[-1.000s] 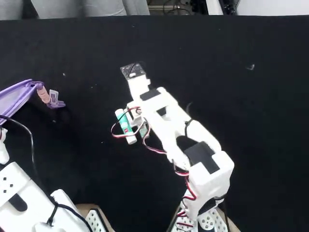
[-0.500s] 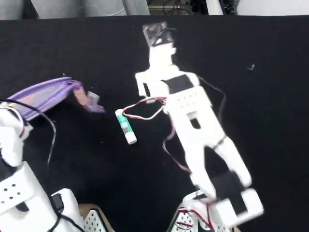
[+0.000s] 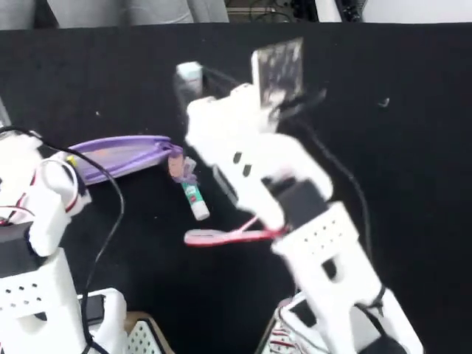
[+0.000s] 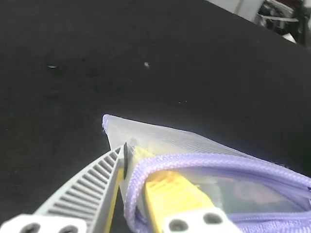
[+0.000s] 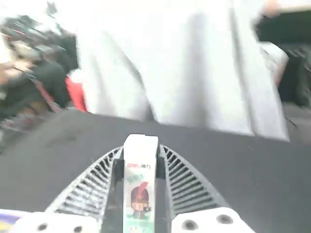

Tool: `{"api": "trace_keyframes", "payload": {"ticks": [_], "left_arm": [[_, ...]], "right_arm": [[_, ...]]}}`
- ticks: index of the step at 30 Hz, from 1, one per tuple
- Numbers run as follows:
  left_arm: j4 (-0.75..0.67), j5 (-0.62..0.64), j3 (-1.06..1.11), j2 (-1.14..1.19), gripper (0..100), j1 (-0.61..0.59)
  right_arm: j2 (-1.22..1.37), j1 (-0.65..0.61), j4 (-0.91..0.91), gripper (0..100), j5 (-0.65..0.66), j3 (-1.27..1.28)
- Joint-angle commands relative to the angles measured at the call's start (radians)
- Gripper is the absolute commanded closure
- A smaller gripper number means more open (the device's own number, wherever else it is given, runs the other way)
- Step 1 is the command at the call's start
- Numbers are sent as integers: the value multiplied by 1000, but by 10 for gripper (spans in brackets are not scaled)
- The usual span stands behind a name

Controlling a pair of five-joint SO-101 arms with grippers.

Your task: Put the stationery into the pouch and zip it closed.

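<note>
- Left gripper [image 4: 127,154]: clamped on one wall of the purple mesh pouch [image 4: 209,158]. Its yellow finger [image 4: 167,194] sat inside the open mouth and its grey ribbed finger outside.
- Pouch [image 3: 122,153]: reached from the left arm toward the table's middle.
- Pink zipper pull [image 3: 177,168]: hung at the pouch's right end, just beside the glue stick.
- Glue stick [image 3: 194,200]: lay free on the black table [image 3: 413,184].
- Right gripper [image 5: 141,150]: clasped around a white labelled stick [image 5: 140,194], held lengthwise between both ribbed fingers, well apart from the pouch.
</note>
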Motion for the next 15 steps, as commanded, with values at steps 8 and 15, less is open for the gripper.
{"api": "trace_keyframes", "payload": {"ticks": [8, 15], "left_arm": [[-8, 5, -41, 146, 971, 93], [-9, 9, -41, 161, 971, 88]], "right_arm": [[-133, -144, -522, 988, -2, 292], [-133, -207, -628, 988, -2, 387]]}}
